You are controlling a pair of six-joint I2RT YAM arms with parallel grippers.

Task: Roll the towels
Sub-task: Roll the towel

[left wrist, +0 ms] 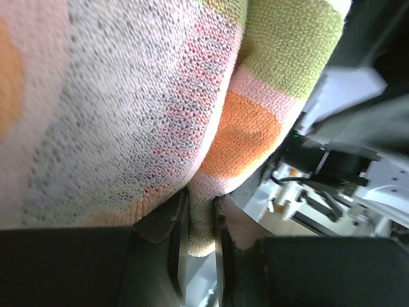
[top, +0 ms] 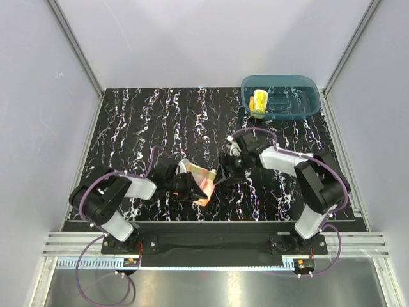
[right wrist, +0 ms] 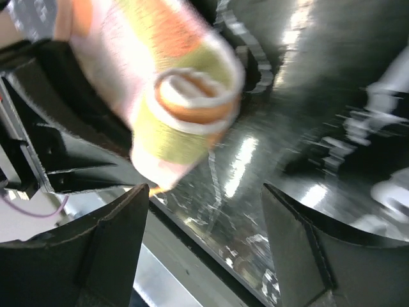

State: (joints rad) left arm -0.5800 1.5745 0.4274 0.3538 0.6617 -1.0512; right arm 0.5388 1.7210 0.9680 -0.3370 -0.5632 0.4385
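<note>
Two states: my left gripper pinches the dotted towel's lower edge, mid-frame; my right gripper is spread, gap to the roll's end; table stretches upper right.

Bare mat far left, teal tub in far-right corner, towel held centre-front

From above, the light is bright and even and falls softly from overhead. The arms cast only faint shadows on the glossy black counter, and the pale walls look flat. The left wrist picture sits so close to the dotted towel that its knit is crisp mid-frame, while the background at right washes out white. The right wrist picture is smeared with blur. Glare streaks the counter there, and the right end effector looks dark and soft-edged.
</note>
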